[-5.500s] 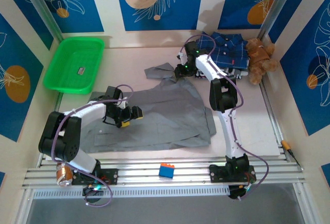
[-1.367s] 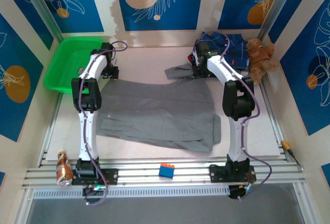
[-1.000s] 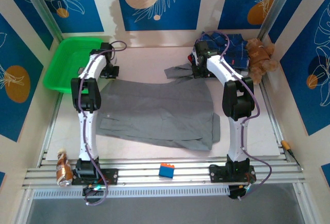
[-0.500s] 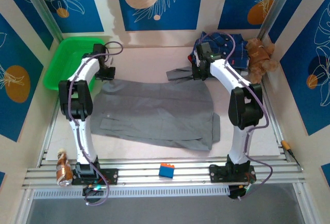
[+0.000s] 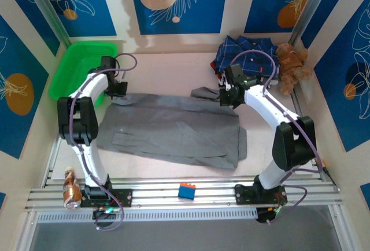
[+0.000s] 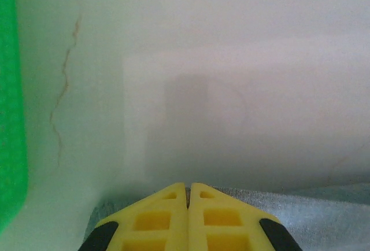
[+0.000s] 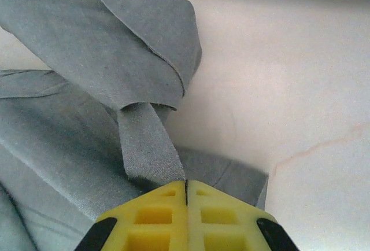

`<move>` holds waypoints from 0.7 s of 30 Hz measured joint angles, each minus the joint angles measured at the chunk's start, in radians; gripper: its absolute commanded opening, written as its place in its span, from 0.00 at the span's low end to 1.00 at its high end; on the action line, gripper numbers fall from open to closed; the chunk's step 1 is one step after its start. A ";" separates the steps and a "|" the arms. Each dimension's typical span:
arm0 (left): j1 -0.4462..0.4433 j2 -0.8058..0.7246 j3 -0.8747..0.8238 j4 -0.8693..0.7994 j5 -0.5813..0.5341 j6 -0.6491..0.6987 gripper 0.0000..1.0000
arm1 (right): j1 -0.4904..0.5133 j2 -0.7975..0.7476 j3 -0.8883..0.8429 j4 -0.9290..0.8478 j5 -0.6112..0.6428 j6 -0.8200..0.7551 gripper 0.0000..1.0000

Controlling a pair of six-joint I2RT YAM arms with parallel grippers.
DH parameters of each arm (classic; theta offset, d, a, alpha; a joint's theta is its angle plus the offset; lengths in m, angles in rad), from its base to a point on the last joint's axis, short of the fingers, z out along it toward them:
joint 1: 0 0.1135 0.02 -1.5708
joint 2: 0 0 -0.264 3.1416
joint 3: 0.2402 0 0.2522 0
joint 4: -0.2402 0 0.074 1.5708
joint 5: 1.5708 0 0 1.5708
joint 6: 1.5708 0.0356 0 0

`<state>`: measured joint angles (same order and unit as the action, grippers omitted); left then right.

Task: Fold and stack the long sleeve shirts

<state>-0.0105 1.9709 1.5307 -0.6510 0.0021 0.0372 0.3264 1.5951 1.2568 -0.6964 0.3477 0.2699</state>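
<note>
While clamped at far edge by left claw [image 6: 188, 188] and right claw [image 7: 185, 183], grey shirt [image 5: 173, 130]; red tag [image 5: 262, 67] on plaid shirt [image 5: 245, 48] illegible.

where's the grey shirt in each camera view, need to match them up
top external: grey shirt spread flat mid-table, its far edge crumpled at the right
left wrist: a thin strip of it along the bottom edge, mostly right
right wrist: left half, a folded flap at top left
shared landmark: the pale table, bare beyond the shirt's far edge in every view
</note>
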 measured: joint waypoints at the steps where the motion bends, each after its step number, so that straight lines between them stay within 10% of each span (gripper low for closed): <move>1: 0.000 -0.014 -0.021 0.003 -0.007 0.000 0.00 | 0.004 -0.023 -0.027 -0.002 0.000 0.016 0.00; 16: 0.000 -0.156 -0.267 0.000 -0.109 -0.002 0.01 | 0.075 -0.227 -0.311 -0.005 -0.022 0.218 0.00; 21: 0.000 -0.160 -0.312 -0.011 -0.130 -0.020 0.19 | 0.109 -0.226 -0.361 -0.006 -0.035 0.276 0.02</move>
<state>-0.0105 1.8111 1.2190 -0.6624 -0.1284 0.0170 0.4358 1.3693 0.8959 -0.7029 0.3126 0.5457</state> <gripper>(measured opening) 0.084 0.052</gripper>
